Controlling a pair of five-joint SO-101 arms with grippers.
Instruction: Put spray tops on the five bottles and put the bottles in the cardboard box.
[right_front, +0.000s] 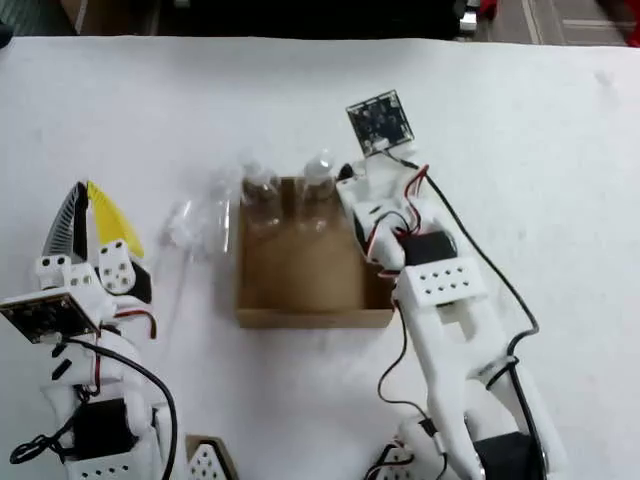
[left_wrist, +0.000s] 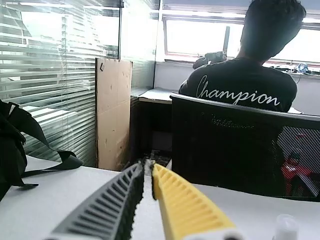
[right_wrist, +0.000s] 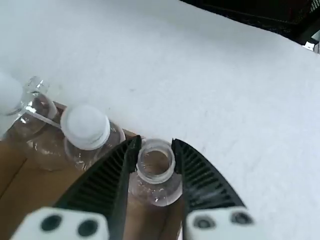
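Right wrist view, gripper (right_wrist: 155, 146) clasping uncapped bottle (right_wrist: 156, 167), capped bottle (right_wrist: 85, 126) beside

Bright even light, white table (right_front: 300, 90) near blown out, bkgd windows (left_wrist: 200, 37) glaring, shadows v. faint.

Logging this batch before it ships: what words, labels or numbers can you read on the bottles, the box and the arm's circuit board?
On the open bottle and the capped bottle: none, clear with no label showing.
On the cardboard box: none, plain brown.
On the circuit board on the right arm: markings too small to read.
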